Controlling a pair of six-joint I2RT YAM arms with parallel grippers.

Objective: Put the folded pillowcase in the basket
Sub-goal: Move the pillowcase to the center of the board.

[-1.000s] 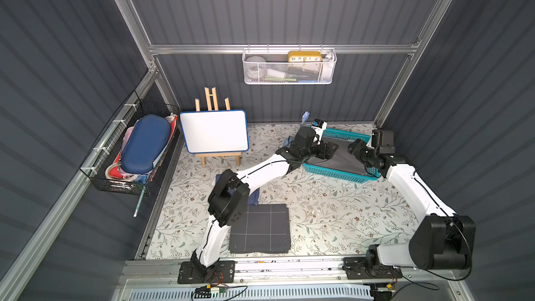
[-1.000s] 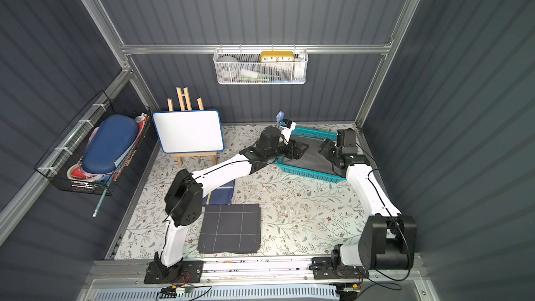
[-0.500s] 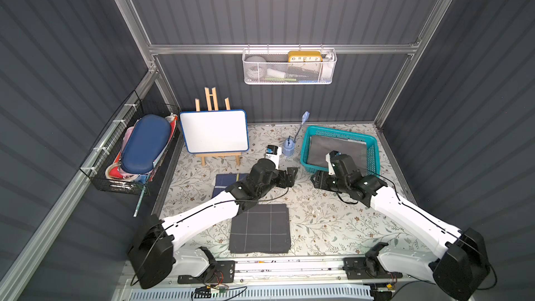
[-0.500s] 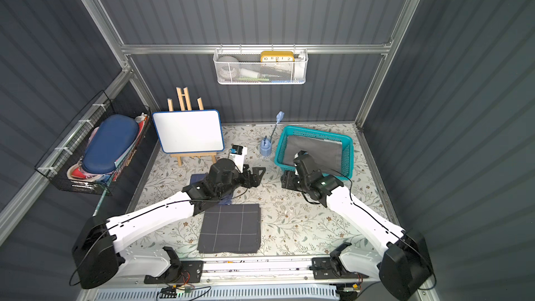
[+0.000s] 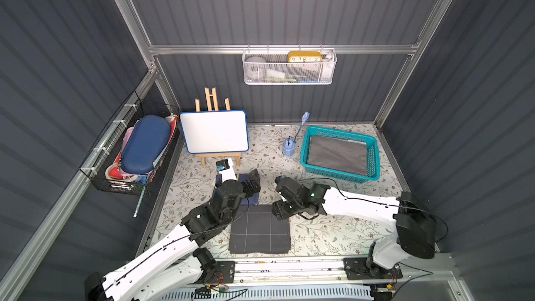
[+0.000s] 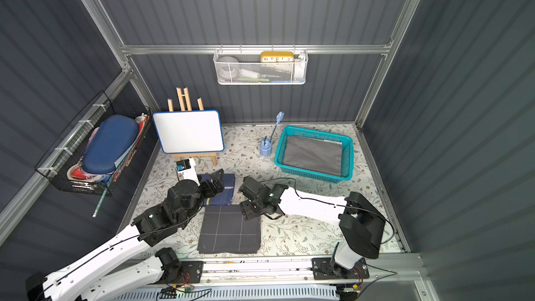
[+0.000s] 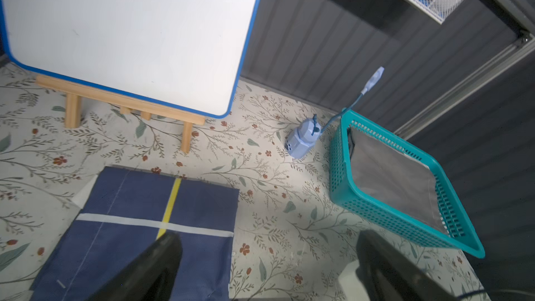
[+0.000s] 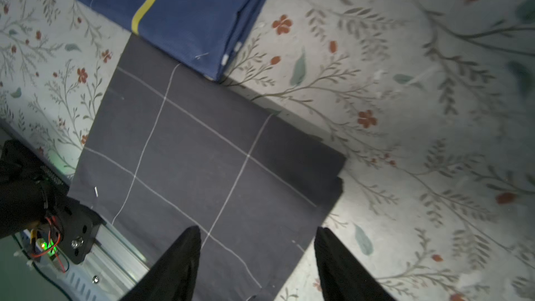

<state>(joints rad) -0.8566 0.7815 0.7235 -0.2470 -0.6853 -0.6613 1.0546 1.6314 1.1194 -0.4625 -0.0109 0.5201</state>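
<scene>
- One grey folded pillowcase (image 5: 337,154) lies flat inside the teal basket (image 5: 335,174), at the far right corner of the table (image 5: 333,227); in both top views it (image 6: 314,154) fills most of the basket's floor
- Its long axis runs along the basket's (image 6: 309,173) long side, roughly across the table from left to right, the right end turned slightly toward the front
- Both grippers are well apart from it, nearer the front and to its left: the left gripper (image 5: 251,182) hangs over a navy folded cloth (image 6: 225,189), the right gripper (image 5: 279,212) over the far right corner of a dark checked cloth (image 5: 259,233)
- Left wrist view: the left gripper (image 7: 267,237) is spread wide with nothing between its fingers; the basket (image 7: 376,209) and pillowcase (image 7: 390,175) lie beyond them
- Right wrist view: the right gripper (image 8: 257,231) has its jaws parted and empty above the checked cloth (image 8: 202,154); the basket falls outside this view
- Basket walls hide the pillowcase's edges; the left arm (image 5: 179,244) covers much of the navy cloth; whether the right fingertips touch the checked cloth cannot be told
</scene>
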